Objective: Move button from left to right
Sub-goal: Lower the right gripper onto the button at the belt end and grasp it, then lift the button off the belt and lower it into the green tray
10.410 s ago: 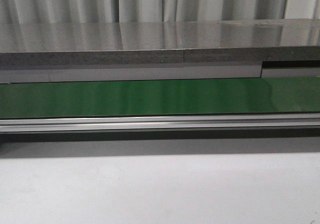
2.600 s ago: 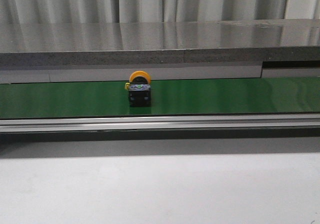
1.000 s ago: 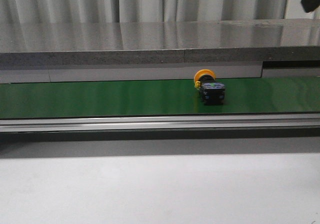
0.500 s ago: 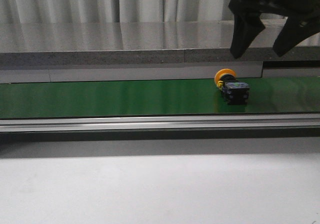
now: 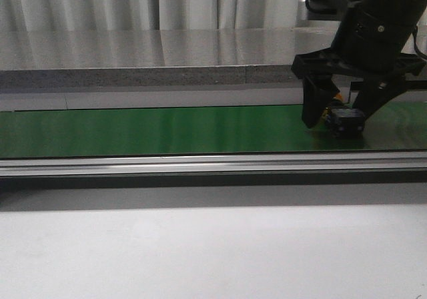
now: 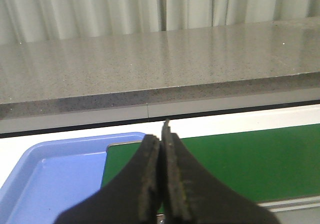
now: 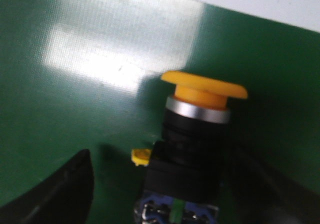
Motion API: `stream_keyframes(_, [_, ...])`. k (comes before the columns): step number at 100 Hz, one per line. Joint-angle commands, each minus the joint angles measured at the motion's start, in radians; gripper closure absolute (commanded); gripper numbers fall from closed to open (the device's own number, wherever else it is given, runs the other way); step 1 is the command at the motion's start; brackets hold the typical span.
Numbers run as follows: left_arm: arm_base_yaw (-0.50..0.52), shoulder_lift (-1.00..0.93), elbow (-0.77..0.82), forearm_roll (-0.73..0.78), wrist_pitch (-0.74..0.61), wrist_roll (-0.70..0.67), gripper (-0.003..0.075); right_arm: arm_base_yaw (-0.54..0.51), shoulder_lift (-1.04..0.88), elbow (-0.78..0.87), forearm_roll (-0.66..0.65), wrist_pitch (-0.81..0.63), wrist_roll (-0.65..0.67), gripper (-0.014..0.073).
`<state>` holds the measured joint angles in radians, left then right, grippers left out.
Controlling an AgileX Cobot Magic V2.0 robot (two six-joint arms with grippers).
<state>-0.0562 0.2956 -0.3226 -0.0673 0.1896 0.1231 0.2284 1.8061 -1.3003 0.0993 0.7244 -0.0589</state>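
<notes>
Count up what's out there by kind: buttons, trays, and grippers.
Buttons: 1, the button on the green belt
Trays: 1, the blue tray
Grippers: 2, the left gripper and the right gripper
Total: 4

Button [image 5: 347,121]: yellow-orange cap, silver collar, dark blocky body. Lying on its side, cap pointing far, at the right of the green belt [image 5: 167,131].
</notes>
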Motion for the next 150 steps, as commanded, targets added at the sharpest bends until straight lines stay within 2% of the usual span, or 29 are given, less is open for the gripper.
stream_keyframes(1, [-0.011, 0.007, -0.027, -0.003, -0.082, -0.001, 0.074, -0.001, -0.042, -0.037, -0.009, 0.002, -0.011, 0.0169])
stream_keyframes(11, [-0.011, 0.007, -0.027, -0.003, -0.082, -0.001, 0.074, -0.002, -0.042, -0.037, -0.012, 0.027, -0.011, 0.0386])
stream_keyframes(18, [-0.011, 0.007, -0.027, -0.003, -0.082, -0.001, 0.074, -0.002, -0.042, -0.037, -0.017, 0.042, -0.011, 0.0473])
stream_keyframes(22, [-0.011, 0.007, -0.027, -0.003, -0.082, -0.001, 0.074, -0.002, -0.043, -0.037, -0.023, 0.051, -0.011, 0.0488])
stream_keyframes(52, [-0.011, 0.007, -0.027, -0.003, -0.082, -0.001, 0.074, -0.054, -0.134, -0.037, -0.154, 0.069, -0.011, 0.0488])
stream_keyframes(78, [-0.011, 0.007, -0.027, -0.003, -0.082, -0.001, 0.074, -0.242, -0.215, -0.037, -0.214, 0.067, -0.066, 0.0488])
stream_keyframes(95, [-0.011, 0.007, -0.027, -0.003, -0.082, -0.001, 0.074, -0.399, -0.214, -0.038, -0.205, 0.057, -0.138, 0.0488])
stream_keyframes(116, [-0.011, 0.007, -0.027, -0.003, -0.082, -0.001, 0.074, -0.555, -0.214, -0.038, -0.168, -0.032, -0.303, 0.0488])
stream_keyframes(132, [-0.011, 0.007, -0.027, -0.003, -0.082, -0.001, 0.074, -0.645, -0.187, -0.04, -0.081, -0.101, -0.403, 0.0488])
stream_keyframes(150, [-0.011, 0.007, -0.027, -0.003, -0.082, -0.001, 0.074, -0.696, -0.102, -0.044, 0.026, -0.096, -0.539, 0.0488])
